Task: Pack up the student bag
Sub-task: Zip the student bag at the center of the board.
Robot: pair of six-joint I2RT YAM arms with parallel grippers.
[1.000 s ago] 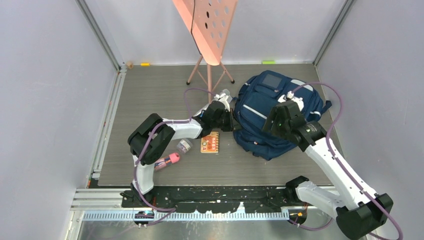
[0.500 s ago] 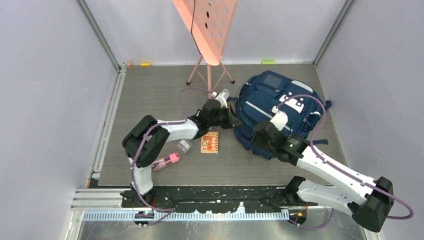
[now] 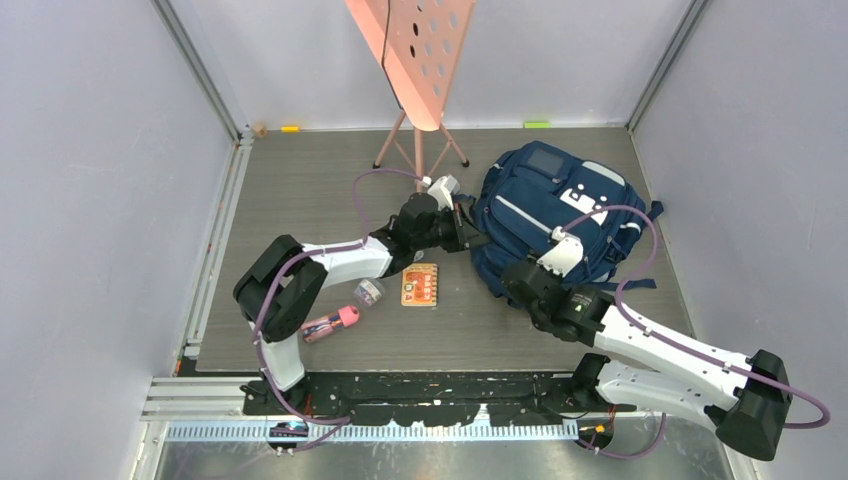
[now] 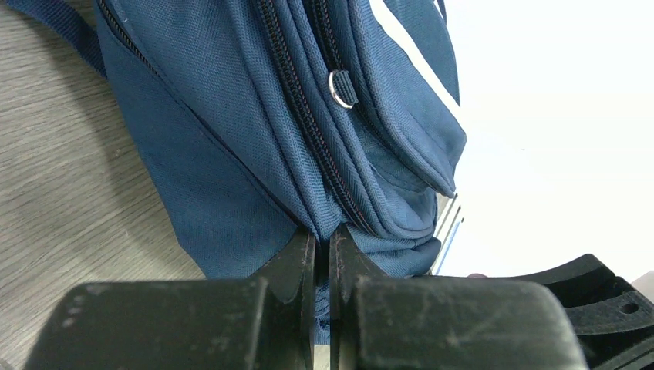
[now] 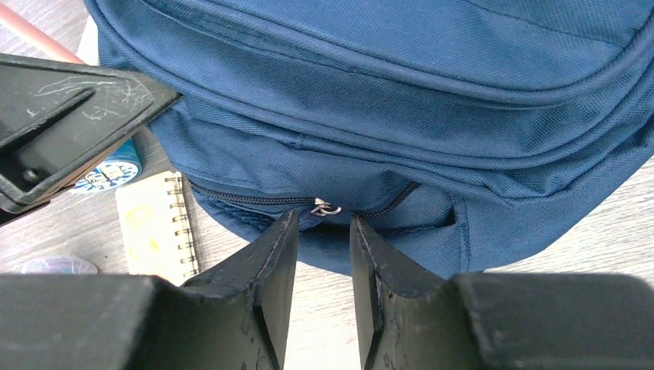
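The student bag (image 3: 560,205), navy blue with grey stripes, lies at the right of the grey floor. My left gripper (image 3: 468,236) is shut on a fold of fabric at the bag's left edge, beside a zipper; the left wrist view shows the fabric pinched between its tips (image 4: 322,240). My right gripper (image 3: 512,284) is low at the bag's near-left edge. Its jaws stand slightly apart (image 5: 324,225) just below a metal zipper pull (image 5: 326,208) on the bag (image 5: 401,92), and hold nothing.
A spiral notebook (image 3: 420,285) lies left of the bag, also in the right wrist view (image 5: 154,227). A small clear jar (image 3: 368,291) and a pink-capped item (image 3: 335,322) lie further left. An orange music stand (image 3: 415,70) stands at the back.
My right arm has swung down off the top of the bag to its near-left edge. My left gripper has risen a little, still holding the bag's edge.
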